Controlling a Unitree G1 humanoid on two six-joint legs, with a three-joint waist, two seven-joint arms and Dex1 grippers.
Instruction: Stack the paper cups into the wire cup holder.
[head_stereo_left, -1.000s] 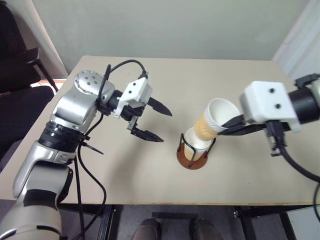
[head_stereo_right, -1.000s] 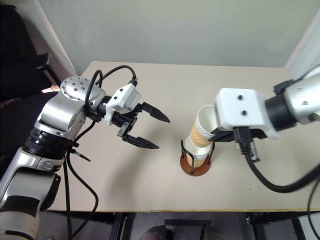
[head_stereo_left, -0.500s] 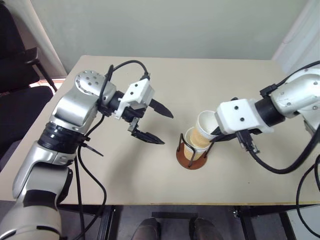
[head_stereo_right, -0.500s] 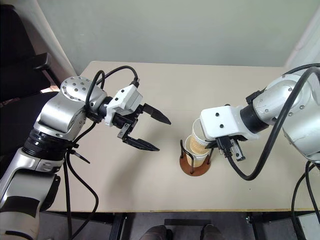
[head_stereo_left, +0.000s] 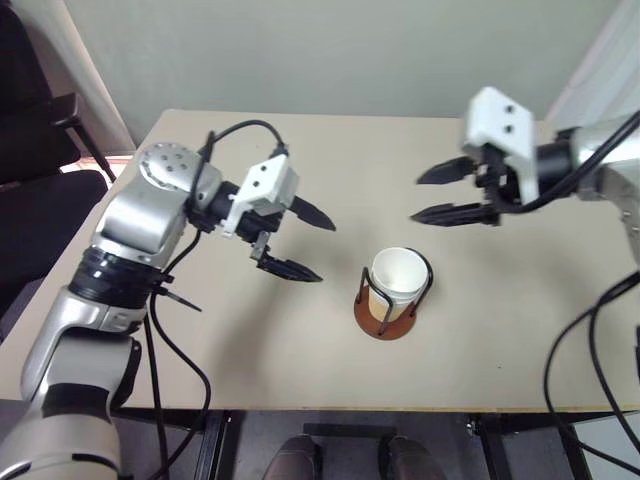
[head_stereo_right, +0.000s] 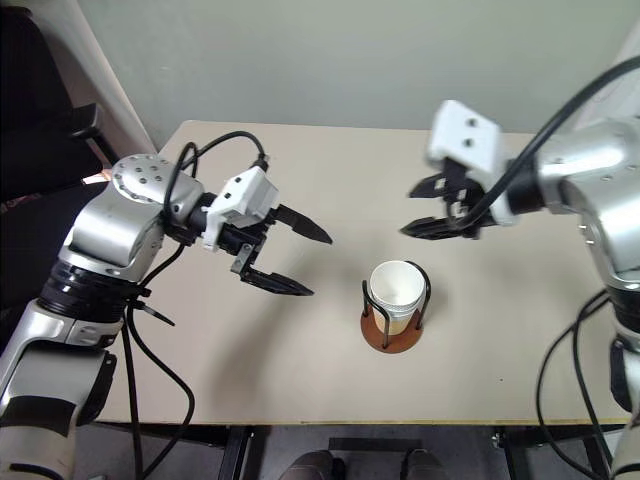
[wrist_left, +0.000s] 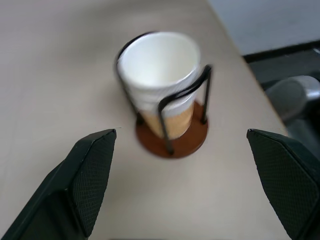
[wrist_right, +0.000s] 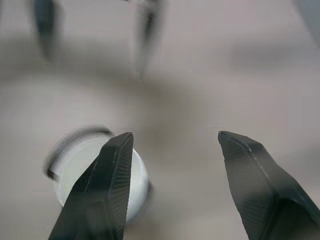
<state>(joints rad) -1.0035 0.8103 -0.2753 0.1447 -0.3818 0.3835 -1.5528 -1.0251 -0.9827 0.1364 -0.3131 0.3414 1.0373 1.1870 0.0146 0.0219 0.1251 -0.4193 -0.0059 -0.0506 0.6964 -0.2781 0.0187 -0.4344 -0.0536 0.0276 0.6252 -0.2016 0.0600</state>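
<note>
1. The small tapered paper cups (head_stereo_left: 397, 276), white inside and tan-yellow outside, sit nested upright inside the wire cup holder (head_stereo_left: 387, 318), a reddish-brown disc base with thin black wire loops. It stands near the front middle of the pale beige bench (head_stereo_left: 300, 160). How many cups are nested cannot be told from the white rim on top.
2. The right gripper (head_stereo_left: 432, 194) hangs above and behind the holder, well apart from it, its jaws released and empty. The step in hand reads as the let-go just after placing a cup.
3. The left gripper (head_stereo_left: 310, 243) hovers to the left of the holder, jaws spread wide with nothing between them, pointed toward the cups as its wrist view shows.
4. No loose cup lies on the bench, so the stacking looks finished or close to it.
5. The next move likely calls for drawing both arms clear without brushing the wire loops, since a nudge could tip the light stack.
</note>
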